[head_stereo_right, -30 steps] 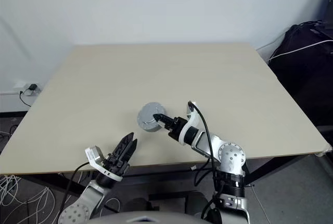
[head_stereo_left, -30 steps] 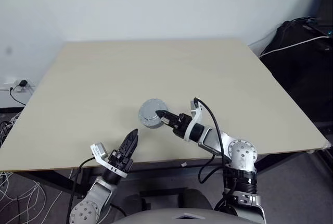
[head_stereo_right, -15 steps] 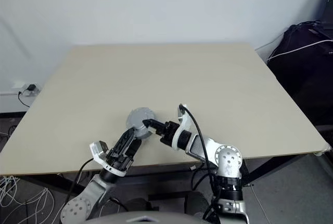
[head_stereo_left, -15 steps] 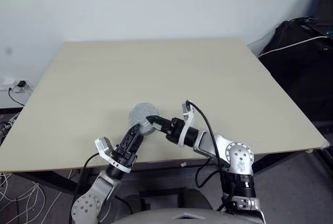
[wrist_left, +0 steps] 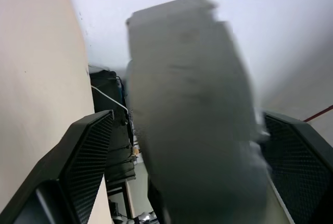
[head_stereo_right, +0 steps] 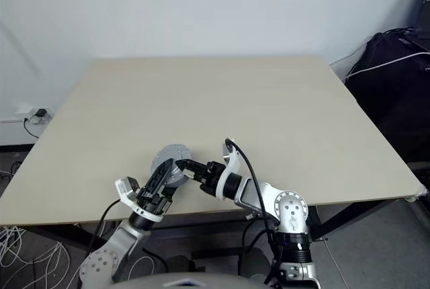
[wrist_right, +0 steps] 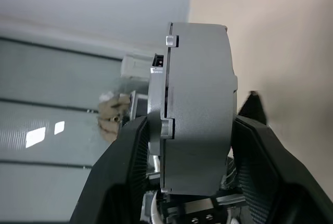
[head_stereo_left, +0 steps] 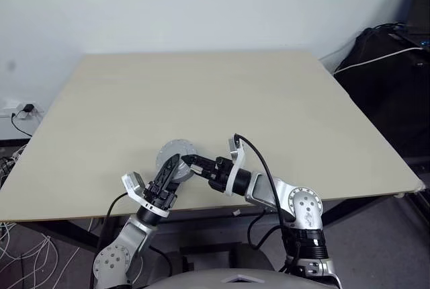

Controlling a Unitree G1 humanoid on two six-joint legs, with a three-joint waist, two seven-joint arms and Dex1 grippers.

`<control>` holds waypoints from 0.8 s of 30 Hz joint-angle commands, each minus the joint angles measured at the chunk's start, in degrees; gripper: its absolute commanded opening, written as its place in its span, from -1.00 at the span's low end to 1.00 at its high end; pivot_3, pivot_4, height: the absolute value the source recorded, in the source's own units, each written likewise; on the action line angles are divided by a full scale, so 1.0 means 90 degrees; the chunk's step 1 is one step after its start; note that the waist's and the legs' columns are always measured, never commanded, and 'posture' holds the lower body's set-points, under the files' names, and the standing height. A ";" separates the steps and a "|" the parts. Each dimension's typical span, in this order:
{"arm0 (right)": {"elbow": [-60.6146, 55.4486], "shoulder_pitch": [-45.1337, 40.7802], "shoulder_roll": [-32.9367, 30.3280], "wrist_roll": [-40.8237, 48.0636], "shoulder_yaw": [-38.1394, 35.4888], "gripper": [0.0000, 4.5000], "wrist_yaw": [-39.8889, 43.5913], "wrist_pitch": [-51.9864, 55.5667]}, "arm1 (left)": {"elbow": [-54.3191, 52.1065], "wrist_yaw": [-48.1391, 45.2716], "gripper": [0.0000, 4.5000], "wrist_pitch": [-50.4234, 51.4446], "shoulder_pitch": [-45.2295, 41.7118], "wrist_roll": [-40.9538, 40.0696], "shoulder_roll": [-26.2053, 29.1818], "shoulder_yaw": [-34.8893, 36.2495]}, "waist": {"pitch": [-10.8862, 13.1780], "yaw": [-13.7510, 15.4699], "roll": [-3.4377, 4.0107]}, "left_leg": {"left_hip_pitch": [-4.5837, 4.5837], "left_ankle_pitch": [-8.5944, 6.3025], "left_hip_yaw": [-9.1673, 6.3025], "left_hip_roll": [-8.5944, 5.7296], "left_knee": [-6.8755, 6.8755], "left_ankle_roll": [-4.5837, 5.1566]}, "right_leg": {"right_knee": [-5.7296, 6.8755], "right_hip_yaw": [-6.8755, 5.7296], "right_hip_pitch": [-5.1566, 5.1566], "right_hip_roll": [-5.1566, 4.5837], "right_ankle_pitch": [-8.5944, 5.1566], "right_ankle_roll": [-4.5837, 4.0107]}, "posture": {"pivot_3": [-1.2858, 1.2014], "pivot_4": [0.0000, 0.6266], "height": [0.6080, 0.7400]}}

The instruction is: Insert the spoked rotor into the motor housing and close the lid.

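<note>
Even, diffuse indoor light fills the head views; the pale wooden table (head_stereo_left: 201,94) and the white wall (head_stereo_left: 201,7) read bright and flat, with no glare and only a faint soft shadow under the grey round motor assembly (head_stereo_left: 173,155) near the table's front edge. The dark bags (head_stereo_left: 390,80) at the right fall into deep shade with little detail. Both head views are sharp across the frame, with slight bending of the table's edges toward the corners. In the left wrist view the grey assembly (wrist_left: 192,125) is smeared and out of focus, very close to the lens. In the right wrist view its side (wrist_right: 195,114) is crisp, while the bright background behind is soft.
</note>
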 commanded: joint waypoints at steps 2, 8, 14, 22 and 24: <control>-0.0235 -0.0102 0.0032 0.0375 0.0025 -0.05 0.0101 -0.0218 | -0.0322 0.0037 0.99 -0.0189 0.0047 -0.0137 -0.0268 -0.0006 | 0.0000 -0.0001 0.0000 | 0.0000 0.0000 0.0000 0.0000 0.0000 0.0000 | 0.0000 0.0000 0.0000 0.0000 0.0000 0.0000 | 0.03 -1.00 1.00; -0.0243 -0.0102 -0.0019 0.0432 0.0108 -0.05 0.0128 -0.0253 | -0.0294 0.0122 0.99 -0.0284 0.0095 -0.0212 -0.0253 -0.0019 | 0.0000 0.0003 0.0000 | 0.0000 0.0000 -0.0001 0.0000 0.0001 0.0000 | 0.0000 0.0000 0.0002 0.0000 0.0000 0.0000 | 0.03 -1.00 1.00; -0.0262 -0.0115 -0.0067 0.0512 0.0182 -0.05 0.0115 -0.0292 | -0.0244 0.0160 0.34 -0.0251 0.0083 -0.0251 -0.0178 -0.0037 | -0.0001 0.0010 -0.0001 | 0.0001 0.0000 -0.0003 0.0000 0.0003 0.0001 | 0.0000 -0.0002 0.0005 0.0000 0.0000 0.0000 | 0.03 -1.00 1.00; -0.0266 -0.0123 -0.0110 0.0581 0.0216 -0.05 0.0119 -0.0381 | -0.0180 0.0175 0.03 -0.0226 0.0041 -0.0358 -0.0113 -0.0065 | -0.0001 0.0004 -0.0003 | 0.0004 0.0000 -0.0006 0.0000 0.0006 0.0001 | 0.0000 -0.0004 0.0009 0.0000 0.0001 0.0001 | 0.03 -1.00 1.00; -0.0253 -0.0116 -0.0124 0.0591 0.0216 -0.05 0.0120 -0.0408 | -0.0168 0.0177 0.03 -0.0231 0.0035 -0.0374 -0.0122 -0.0063 | -0.0001 0.0003 -0.0003 | 0.0004 0.0000 -0.0005 0.0000 0.0007 0.0001 | 0.0000 -0.0004 0.0010 0.0000 0.0001 0.0001 | 0.03 -1.00 1.00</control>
